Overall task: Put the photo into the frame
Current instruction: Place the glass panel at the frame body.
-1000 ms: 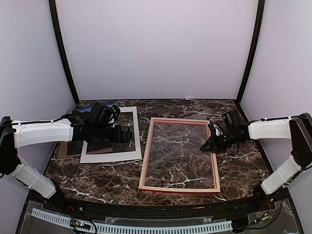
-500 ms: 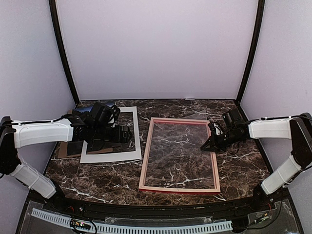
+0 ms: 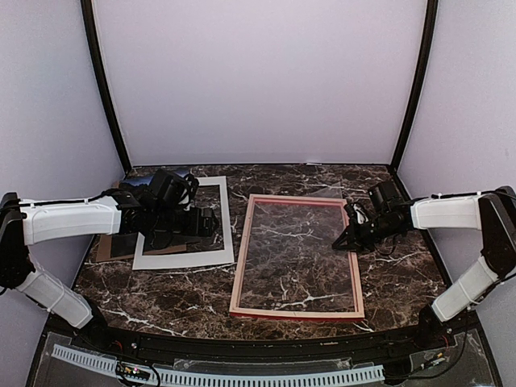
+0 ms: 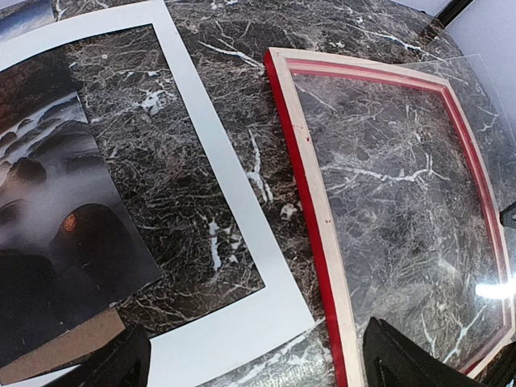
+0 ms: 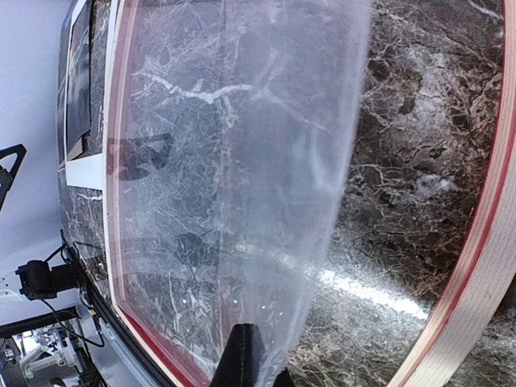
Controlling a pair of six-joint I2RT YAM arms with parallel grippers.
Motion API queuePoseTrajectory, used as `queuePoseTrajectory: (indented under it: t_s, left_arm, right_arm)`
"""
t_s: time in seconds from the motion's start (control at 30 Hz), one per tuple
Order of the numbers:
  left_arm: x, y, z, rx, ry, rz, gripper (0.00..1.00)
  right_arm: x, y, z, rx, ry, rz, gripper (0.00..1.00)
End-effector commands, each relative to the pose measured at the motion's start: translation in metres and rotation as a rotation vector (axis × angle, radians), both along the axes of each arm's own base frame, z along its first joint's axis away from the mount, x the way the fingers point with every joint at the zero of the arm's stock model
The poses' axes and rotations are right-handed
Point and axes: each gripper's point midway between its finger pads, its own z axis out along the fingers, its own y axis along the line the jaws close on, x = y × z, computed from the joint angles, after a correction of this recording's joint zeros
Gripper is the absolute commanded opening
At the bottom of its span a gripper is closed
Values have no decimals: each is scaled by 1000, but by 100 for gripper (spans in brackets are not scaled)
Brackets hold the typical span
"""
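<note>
The photo (image 4: 48, 234), a dark misty print with a red glow, lies at the left partly under a white mat (image 4: 234, 322); in the top view my left arm hides most of it. The frame (image 3: 240, 266) lies flat mid-table, red with pale wood edges (image 4: 322, 226). A clear sheet (image 5: 242, 161) lies tilted over the frame, its right edge lifted. My right gripper (image 5: 250, 363) is shut on that edge, at the frame's right rail (image 3: 344, 239). My left gripper (image 4: 258, 371) hangs open above the mat's near right corner, holding nothing.
A brown backing board (image 4: 64, 347) sticks out from under the photo and mat at the left (image 3: 105, 250). The marble table top (image 3: 395, 274) runs to the booth's walls at the back and both sides.
</note>
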Motion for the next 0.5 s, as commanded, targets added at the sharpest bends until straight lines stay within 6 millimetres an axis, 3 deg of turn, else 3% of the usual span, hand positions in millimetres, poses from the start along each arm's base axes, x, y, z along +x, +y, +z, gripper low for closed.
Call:
queuePoseTrajectory:
  t_s: [0.0, 0.47]
  left_arm:
    - [-3, 1, -1, 5, -7, -12, 95]
    - [-3, 1, -2, 4, -6, -13, 95]
  right_arm:
    - [6, -2, -1, -24, -18, 4, 0]
    - [7, -4, -3, -38, -18, 6, 0]
